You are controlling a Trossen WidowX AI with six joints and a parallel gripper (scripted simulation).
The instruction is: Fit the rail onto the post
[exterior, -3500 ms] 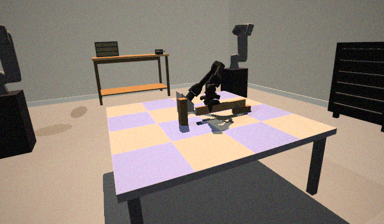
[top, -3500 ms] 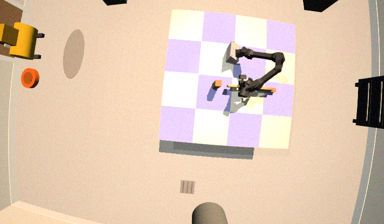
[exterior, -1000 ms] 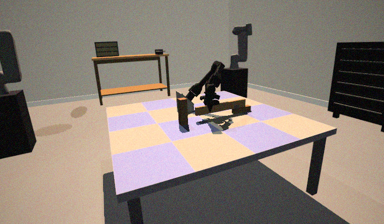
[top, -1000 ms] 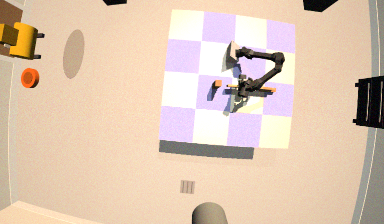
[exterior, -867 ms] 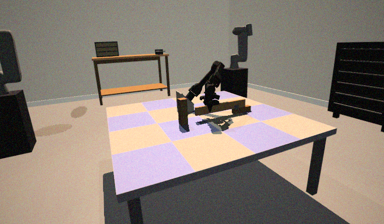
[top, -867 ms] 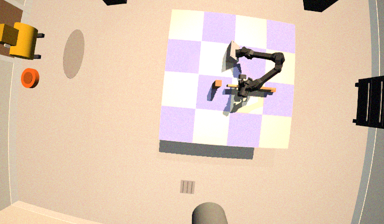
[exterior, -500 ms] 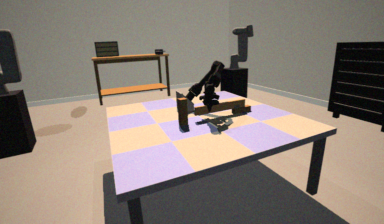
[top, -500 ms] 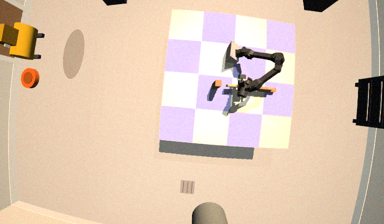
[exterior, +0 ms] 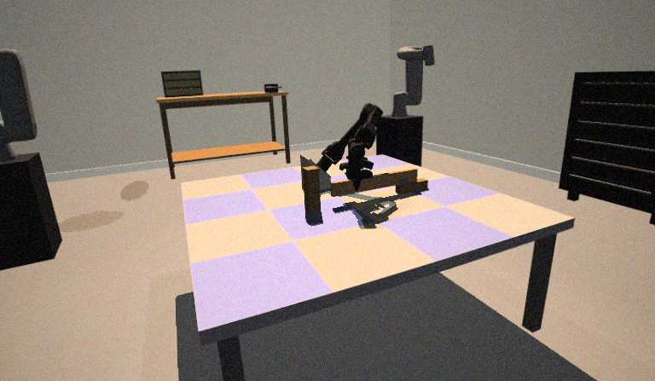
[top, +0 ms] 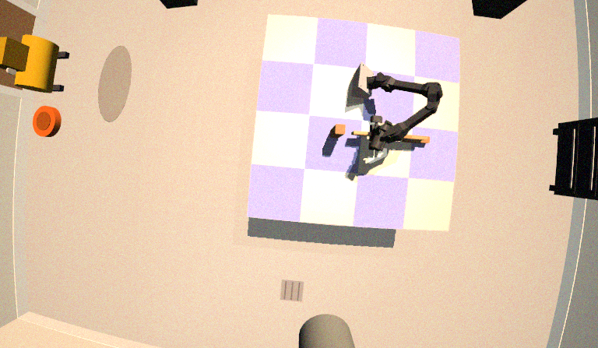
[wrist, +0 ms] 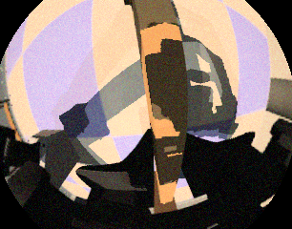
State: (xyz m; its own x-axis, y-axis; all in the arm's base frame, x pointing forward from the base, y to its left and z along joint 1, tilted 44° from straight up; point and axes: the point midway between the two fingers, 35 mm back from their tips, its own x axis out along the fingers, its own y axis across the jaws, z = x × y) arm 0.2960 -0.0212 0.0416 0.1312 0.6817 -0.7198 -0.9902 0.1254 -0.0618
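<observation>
From my seat, left to right: the short brown wooden post (exterior: 312, 194) stands on the lilac-and-cream checkered table (exterior: 434, 249). Next comes a gap I can see from the top view, then the near end of the long wooden bed rail (exterior: 373, 181), lifted off the table. The black hand (exterior: 356, 180) is clamped on the rail partway along it. Farthest right, the rail's other end sits at the low wooden footboard block (exterior: 418, 185). The pegs are too small for me to make out. I judge the step is insertion: I'd hold the rail level, square it to the post, then slide it straight in without dragging the far end from its bracket.
</observation>
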